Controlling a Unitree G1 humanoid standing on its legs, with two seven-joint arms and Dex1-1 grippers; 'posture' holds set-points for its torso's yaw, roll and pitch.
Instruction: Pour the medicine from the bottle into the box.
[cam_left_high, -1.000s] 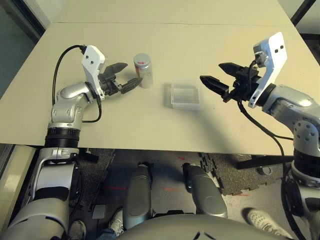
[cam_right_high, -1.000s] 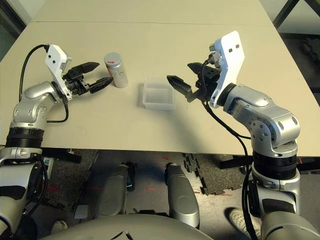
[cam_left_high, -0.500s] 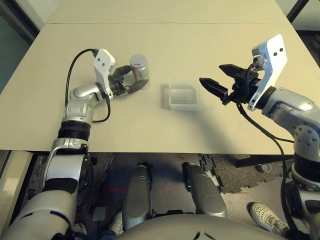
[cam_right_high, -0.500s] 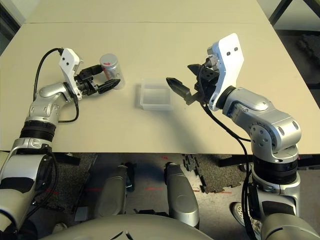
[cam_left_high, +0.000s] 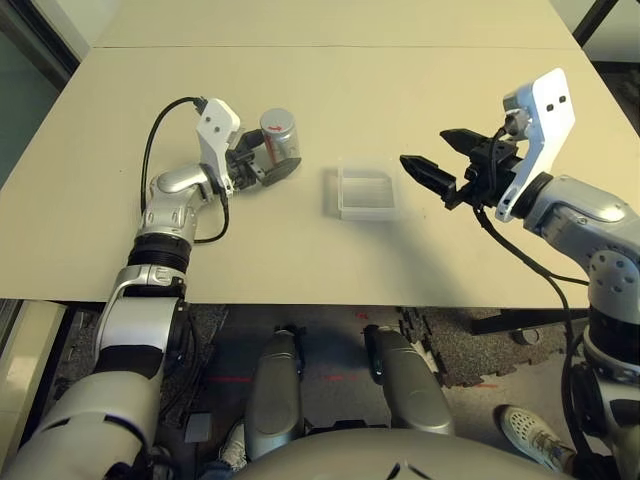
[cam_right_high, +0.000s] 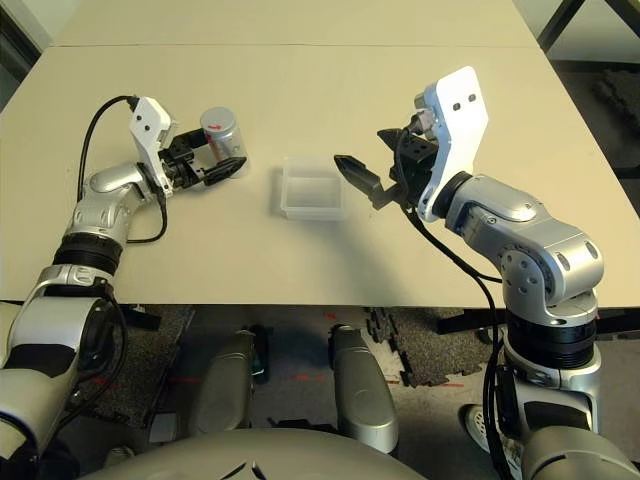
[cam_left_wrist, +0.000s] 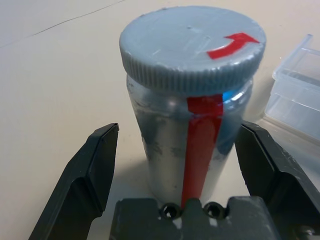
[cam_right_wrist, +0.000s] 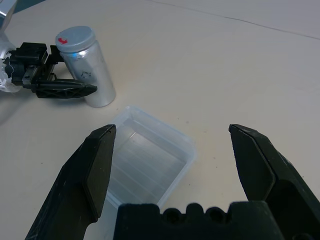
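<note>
Bottle (cam_left_wrist: 165, 150) of silver-grey metallic look, upright on the table (cam_left_high: 330, 90), between the wide-open fingers of the left gripper (cam_left_wrist: 180, 127); contact with either finger impossible to tell. Capped with a ribbed-edge grey screw cap (cam_left_wrist: 175, 65), printed on top with a curved red arrow (cam_left_wrist: 232, 46); marked down the side with a red stripe (cam_left_wrist: 200, 145). Open wide and empty at the right gripper (cam_right_wrist: 173, 129), near the clear plastic box (cam_left_high: 367, 190). Box flat on the table, between bottle and right gripper.

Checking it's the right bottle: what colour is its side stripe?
Red, clearest in the left wrist view.
</note>
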